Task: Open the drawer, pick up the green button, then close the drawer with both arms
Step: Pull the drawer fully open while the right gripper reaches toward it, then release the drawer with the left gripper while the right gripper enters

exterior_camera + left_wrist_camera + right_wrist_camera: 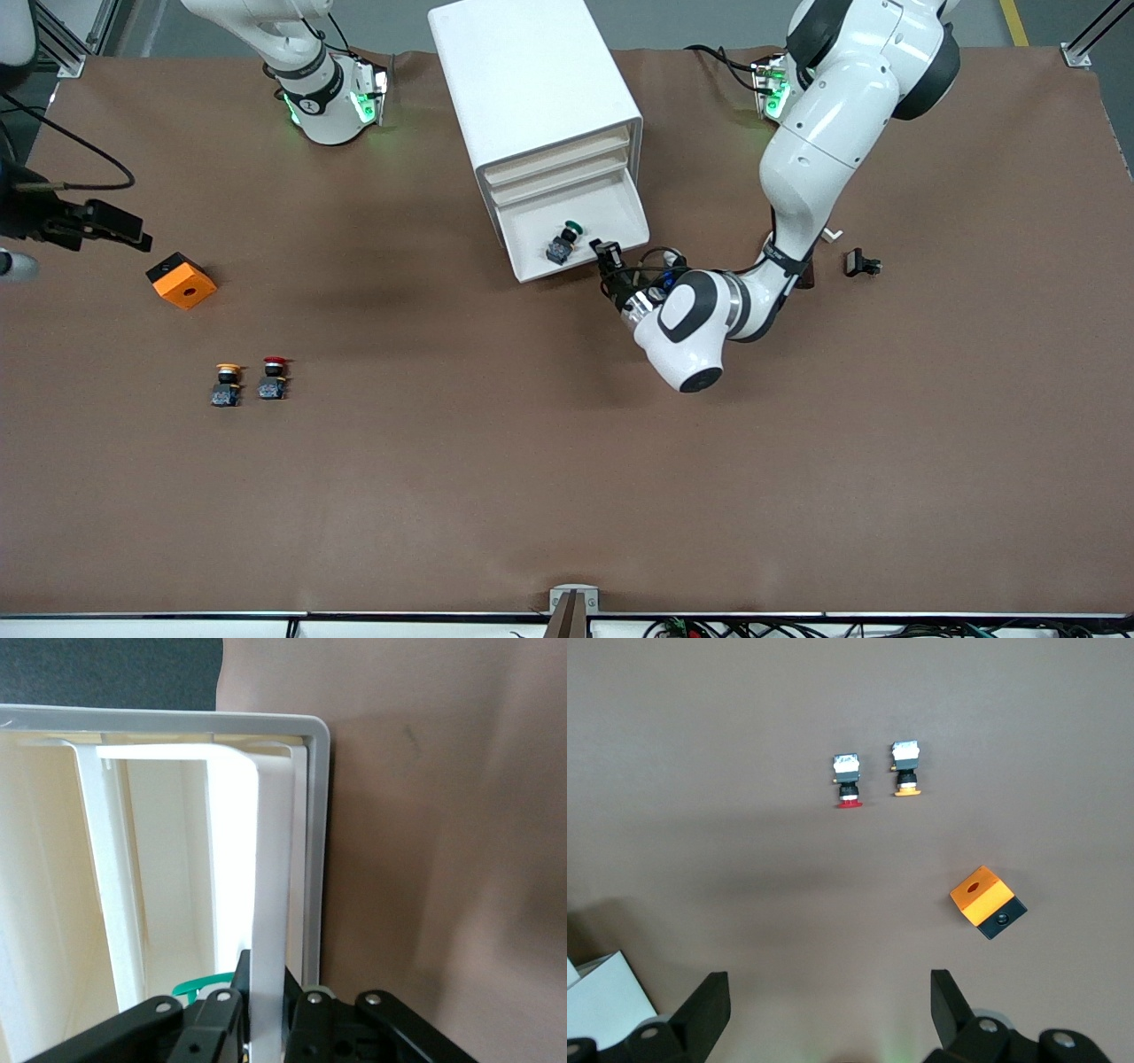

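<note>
The white cabinet (532, 80) stands at the middle of the table near the robots' bases. Its third drawer (611, 208) is pulled out toward the front camera. The green-capped button (564, 241) lies inside it on its side. My left gripper (607, 254) is at the drawer's front corner toward the left arm's end, shut on the drawer's front wall (270, 859). The left wrist view shows the left gripper (266, 967) pinching that wall, with the green cap (199, 986) just inside. My right gripper (133, 235) hangs open and empty (828, 1001) over the right arm's end of the table.
An orange box (182, 280) with a black base lies under the right gripper; it also shows in the right wrist view (987, 902). A yellow-capped button (227, 385) and a red-capped button (274, 378) lie on their sides nearer the front camera. A small black part (861, 263) lies beside the left arm.
</note>
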Robot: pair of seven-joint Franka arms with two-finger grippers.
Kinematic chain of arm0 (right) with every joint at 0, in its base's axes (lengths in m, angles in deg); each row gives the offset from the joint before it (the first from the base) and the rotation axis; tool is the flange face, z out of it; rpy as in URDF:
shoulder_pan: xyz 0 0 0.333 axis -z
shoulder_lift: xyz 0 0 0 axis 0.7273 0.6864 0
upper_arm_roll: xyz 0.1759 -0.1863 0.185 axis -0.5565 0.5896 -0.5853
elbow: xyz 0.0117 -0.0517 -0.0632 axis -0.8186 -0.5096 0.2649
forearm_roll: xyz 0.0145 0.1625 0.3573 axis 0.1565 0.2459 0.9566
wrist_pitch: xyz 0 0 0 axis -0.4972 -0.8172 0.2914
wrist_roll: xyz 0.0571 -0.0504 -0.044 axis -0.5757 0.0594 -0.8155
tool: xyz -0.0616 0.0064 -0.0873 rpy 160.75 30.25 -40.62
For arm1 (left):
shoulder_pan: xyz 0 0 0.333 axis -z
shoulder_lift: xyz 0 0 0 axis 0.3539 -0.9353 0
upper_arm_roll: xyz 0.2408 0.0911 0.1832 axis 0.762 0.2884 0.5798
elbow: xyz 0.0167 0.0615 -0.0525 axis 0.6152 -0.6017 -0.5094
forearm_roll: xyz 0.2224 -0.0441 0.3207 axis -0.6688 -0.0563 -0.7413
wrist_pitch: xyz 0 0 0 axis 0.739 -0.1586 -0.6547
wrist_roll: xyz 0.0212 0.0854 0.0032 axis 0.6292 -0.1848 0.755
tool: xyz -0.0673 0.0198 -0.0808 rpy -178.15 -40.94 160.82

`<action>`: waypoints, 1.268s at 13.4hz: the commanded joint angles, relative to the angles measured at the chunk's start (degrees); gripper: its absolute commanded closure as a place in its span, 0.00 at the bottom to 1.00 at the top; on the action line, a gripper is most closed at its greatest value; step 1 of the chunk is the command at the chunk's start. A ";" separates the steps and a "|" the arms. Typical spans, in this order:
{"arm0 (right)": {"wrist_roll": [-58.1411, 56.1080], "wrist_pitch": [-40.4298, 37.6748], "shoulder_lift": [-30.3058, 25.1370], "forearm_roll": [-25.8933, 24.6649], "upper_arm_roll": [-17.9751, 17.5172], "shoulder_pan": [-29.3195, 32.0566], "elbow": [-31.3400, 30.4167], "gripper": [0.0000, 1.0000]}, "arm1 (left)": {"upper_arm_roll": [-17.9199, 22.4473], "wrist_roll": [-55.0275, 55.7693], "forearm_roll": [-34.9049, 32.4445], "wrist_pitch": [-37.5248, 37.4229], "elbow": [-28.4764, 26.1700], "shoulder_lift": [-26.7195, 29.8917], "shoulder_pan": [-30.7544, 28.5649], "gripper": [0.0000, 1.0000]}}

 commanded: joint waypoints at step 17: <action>68.26 21.24 13.35 3.96 -0.91 -39.76 0.76 0.00 | 15.89 -12.88 -8.60 1.47 10.85 8.05 -4.98 0.00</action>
